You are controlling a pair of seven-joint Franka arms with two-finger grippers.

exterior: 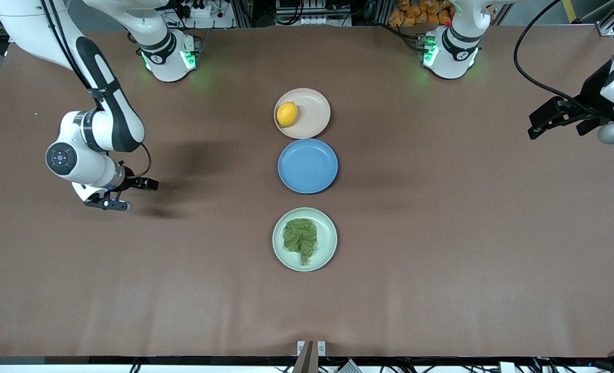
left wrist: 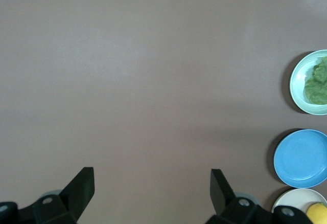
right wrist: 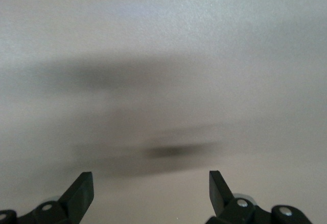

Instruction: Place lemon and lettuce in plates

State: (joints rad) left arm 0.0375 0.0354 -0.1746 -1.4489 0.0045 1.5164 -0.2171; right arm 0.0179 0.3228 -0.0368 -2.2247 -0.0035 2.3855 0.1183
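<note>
The right gripper (exterior: 131, 192) hung low over bare brown table (exterior: 441, 259) toward the right arm's end, its black fingers (right wrist: 79, 191) spread wide with nothing between them, casting a soft smeared shadow on the matte cloth-like surface.

Three round, shallow, matte plates stood in a line down the middle of the table. Farthest from the front camera, the beige-pink plate (exterior: 315, 116) held the lemon (exterior: 287, 114), a small smooth oval of bright yellow lying against the rim on the side toward the right arm. Just beside it, nearer the camera, sat the blue plate (exterior: 307, 166). Nearer still, set a little apart, the mint-green plate (exterior: 280, 251) carried the lettuce (exterior: 301, 237), a crinkled dark green leaf with its short stem pointing toward the camera.

The left gripper (exterior: 555, 122) hovered over the left arm's end of the table, fingers (left wrist: 82, 185) also spread wide and empty.
</note>
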